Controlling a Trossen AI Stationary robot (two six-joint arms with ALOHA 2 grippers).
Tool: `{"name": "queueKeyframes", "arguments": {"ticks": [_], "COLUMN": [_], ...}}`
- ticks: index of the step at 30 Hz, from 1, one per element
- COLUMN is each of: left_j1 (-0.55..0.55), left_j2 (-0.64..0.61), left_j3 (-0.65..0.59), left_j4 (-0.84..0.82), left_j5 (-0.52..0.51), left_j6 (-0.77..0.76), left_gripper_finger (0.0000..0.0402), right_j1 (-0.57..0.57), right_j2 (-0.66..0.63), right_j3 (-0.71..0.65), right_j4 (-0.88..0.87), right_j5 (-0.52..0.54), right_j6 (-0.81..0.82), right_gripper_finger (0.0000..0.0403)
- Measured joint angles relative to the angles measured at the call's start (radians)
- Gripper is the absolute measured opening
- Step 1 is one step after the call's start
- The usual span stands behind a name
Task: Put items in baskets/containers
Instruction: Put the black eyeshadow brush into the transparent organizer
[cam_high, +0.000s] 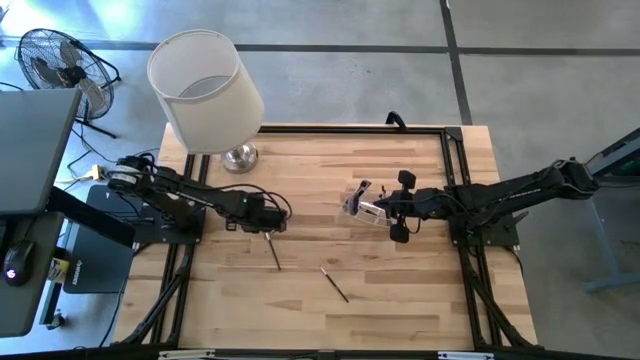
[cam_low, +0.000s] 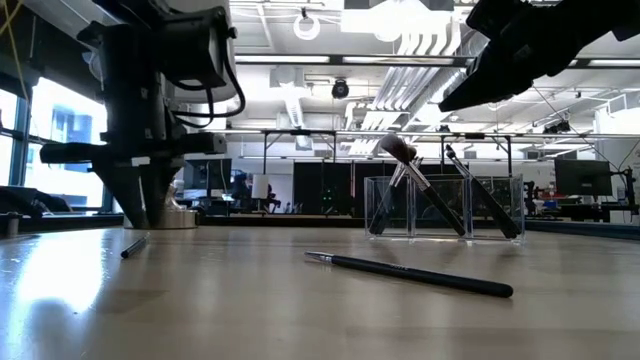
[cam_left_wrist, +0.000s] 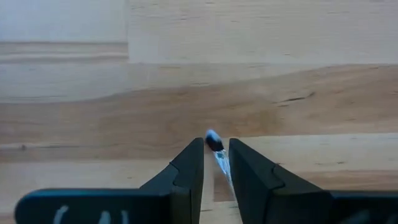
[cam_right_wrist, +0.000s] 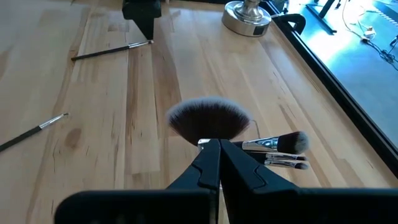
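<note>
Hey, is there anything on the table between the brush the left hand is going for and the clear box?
Nothing visible. The left hand is down at one end of a brush, and only bare wood lies between it and the clear box. The other loose brush lies nearer the front edge, off that line.

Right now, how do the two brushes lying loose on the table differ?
The brush near the left end effector has one end between the left end effector fingers; the brush nearer the table's middle lies untouched. They slant at different angles. Both are slim, dark-handled and flat on the wood.
</note>
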Motion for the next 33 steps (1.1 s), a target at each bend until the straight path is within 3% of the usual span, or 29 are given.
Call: {"name": "queueKeyframes", "arguments": {"ticks": [33], "left_j1": [0.024], "left_j2": [0.098], "left_j3": [0.005], "left_j4": [0.046], "left_j5": [0.033], "left_j6": [0.018], "left_gripper_finger": [0.0072], "right_j1": [0.0], "right_j2": [0.001], "right_j3": [0.0], "right_j4": [-0.005], "right_j5": [-0.001], "right_j6": [-0.003], "right_gripper_finger": [0.0001]}}
